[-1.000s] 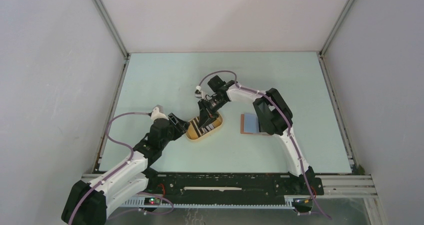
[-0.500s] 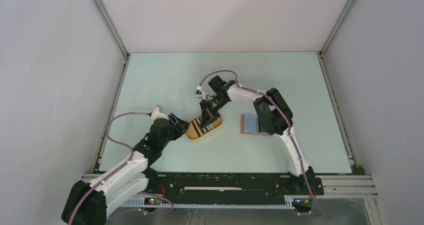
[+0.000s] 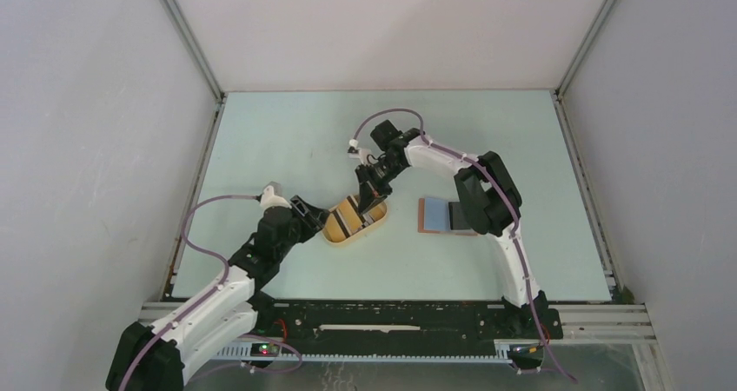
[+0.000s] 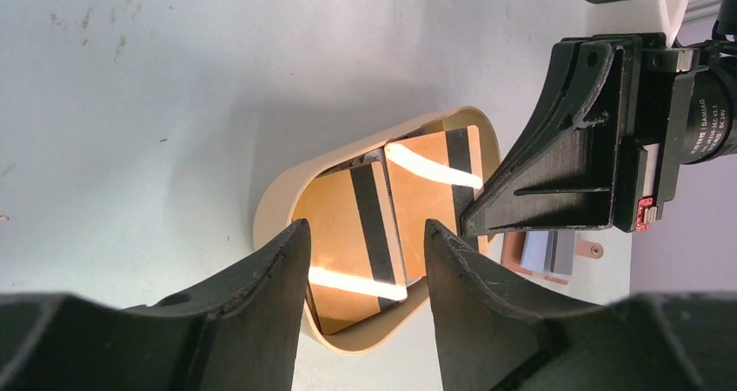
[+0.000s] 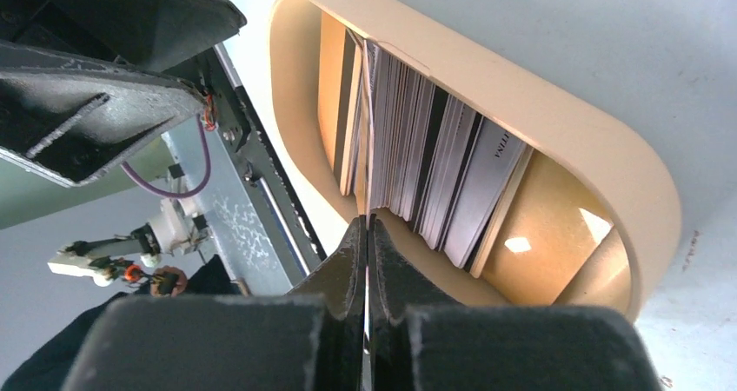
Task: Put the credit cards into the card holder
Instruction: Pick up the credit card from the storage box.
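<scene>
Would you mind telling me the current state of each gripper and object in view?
left gripper: open, at the tray's end, holding nothing.
right gripper: shut on the edge of one card.
credit cards: fanned, leaning on edge inside the tray; none in the holder.
tray: flat on the table, holding the cards.
card holder: lying open, blue lining up, partly hidden by the right arm.

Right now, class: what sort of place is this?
Probably a robotics lab test cell: left arm and right arm bolted along a table's near edge, plain white panels in a metal frame, and staged props, a tray of credit cards and a card holder.
</scene>
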Robot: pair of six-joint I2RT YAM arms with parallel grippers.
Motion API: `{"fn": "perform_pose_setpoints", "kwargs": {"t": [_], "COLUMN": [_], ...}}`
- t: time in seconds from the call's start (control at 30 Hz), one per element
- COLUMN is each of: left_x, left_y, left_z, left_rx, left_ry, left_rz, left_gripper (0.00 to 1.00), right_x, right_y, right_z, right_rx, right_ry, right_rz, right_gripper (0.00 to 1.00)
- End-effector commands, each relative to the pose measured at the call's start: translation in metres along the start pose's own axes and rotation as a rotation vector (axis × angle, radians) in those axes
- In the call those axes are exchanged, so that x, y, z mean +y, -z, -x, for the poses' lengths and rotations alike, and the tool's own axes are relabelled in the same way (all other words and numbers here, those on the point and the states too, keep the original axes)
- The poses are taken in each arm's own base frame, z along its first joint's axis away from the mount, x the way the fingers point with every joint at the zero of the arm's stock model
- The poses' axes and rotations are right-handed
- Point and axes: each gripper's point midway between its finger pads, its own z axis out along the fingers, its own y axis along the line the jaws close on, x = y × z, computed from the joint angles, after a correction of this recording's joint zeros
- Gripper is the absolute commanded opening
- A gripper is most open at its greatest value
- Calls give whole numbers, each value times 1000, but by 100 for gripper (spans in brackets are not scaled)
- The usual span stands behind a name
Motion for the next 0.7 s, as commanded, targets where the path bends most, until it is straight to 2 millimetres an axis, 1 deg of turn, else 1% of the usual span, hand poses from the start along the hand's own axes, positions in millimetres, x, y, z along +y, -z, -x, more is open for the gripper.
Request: {"fn": "perform_pose_setpoints", "kwargs": {"t": [0.0, 0.13, 0.2, 0.3, 0.43, 0.53, 0.67], "left_x": [-8, -15, -23, -42, -68, -87, -111], "left_y": [4, 8, 12, 19, 29, 35, 41], "left_z": [11, 18, 24, 34, 45, 47, 43], "left_rx": [-37, -60, -77, -106, -135, -132, -93], "left_ry": [-9, -7, -8, -12, 0, 9, 2], "left_rz": [-17, -42, -72, -153, -265, -351, -477], "left_gripper": [56, 57, 57, 60, 69, 74, 76], "right_x": [14, 19, 21, 24, 31, 41, 55], "right_y": [22, 31, 37, 45, 57, 65, 78], "right_z": [10, 9, 9, 7, 0, -7, -16], "right_rx": [-42, -45, -49, -54, -60, -63, -81], "right_ry": [124, 170, 188, 215, 245, 274, 310], "right_rz": [-38, -24, -29, -19, 37, 119, 228], "right_gripper": [0, 0, 0, 0, 0, 0, 0]}}
